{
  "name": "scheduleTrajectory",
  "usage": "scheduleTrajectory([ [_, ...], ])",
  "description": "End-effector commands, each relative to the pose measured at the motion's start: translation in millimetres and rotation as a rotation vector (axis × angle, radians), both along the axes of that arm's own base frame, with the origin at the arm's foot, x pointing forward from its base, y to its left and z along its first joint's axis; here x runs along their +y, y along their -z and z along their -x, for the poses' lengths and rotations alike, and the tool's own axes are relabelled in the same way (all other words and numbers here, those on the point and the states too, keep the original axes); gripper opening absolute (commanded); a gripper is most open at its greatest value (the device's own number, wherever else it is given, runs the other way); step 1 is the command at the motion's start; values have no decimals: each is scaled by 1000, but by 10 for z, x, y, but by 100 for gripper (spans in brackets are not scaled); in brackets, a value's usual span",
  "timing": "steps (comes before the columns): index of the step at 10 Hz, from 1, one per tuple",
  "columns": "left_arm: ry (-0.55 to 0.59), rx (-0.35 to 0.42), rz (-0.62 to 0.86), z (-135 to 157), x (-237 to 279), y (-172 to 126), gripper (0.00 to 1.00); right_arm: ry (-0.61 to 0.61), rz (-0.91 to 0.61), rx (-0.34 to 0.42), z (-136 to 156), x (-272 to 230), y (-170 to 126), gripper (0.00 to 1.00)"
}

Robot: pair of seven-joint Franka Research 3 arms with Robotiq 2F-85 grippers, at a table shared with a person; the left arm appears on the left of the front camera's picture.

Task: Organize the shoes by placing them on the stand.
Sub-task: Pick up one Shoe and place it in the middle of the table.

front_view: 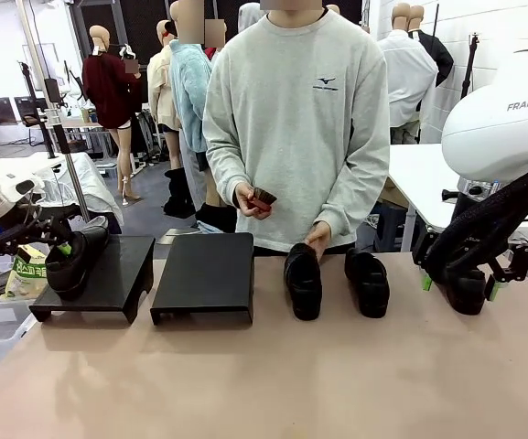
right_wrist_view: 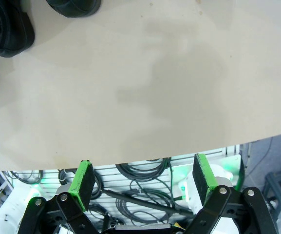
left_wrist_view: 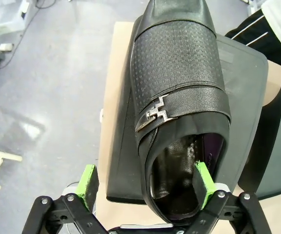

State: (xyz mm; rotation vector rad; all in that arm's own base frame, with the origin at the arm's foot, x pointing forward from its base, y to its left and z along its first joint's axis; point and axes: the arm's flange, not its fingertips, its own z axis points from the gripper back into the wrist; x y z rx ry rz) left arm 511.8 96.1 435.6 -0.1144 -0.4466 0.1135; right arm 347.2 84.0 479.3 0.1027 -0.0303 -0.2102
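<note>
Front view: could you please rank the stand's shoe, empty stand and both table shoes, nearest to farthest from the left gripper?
1. Stand's shoe, at the left gripper.
2. Empty stand, centre-left.
3. Left table shoe, centre.
4. Right table shoe, rightmost.

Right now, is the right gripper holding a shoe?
No, the right gripper is open, with nothing between its green pads.
</note>
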Motion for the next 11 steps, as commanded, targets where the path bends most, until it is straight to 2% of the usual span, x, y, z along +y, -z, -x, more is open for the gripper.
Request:
scheduleTrajectory([
  [1, -1, -1, -1, -1, 13, -1, 100, -6, 8, -1, -31, 1, -14, 100],
  [2, 0, 0, 0, 0, 0, 0, 100, -6, 8, -1, -31, 1, -14, 100],
  [3, 2, -127, -22, 219, -69, -352, 100, -6, 8, -1, -31, 1, -14, 100],
  [4, 30, -211, -29, 442, -149, -611, 100, -6, 8, -1, -31, 1, -14, 100],
  [5, 82, -190, -16, 625, -266, -741, 100, -6, 8, -1, -31, 1, -14, 100],
  [6, 175, -137, -4, 798, -442, -771, 100, -6, 8, -1, -31, 1, -14, 100],
  [7, 228, -130, 5, 876, -554, -789, 100, -6, 8, -1, -31, 1, -14, 100],
  [8, 344, -44, 8, 1025, -759, -745, 100, -6, 8, -1, -31, 1, -14, 100],
  [10, 490, 332, -59, 1179, -1061, -421, 100, -6, 8, -1, -31, 1, -14, 100],
  [11, 497, 460, -34, 1159, -1087, -235, 100, -6, 8, -1, -31, 1, -14, 100],
])
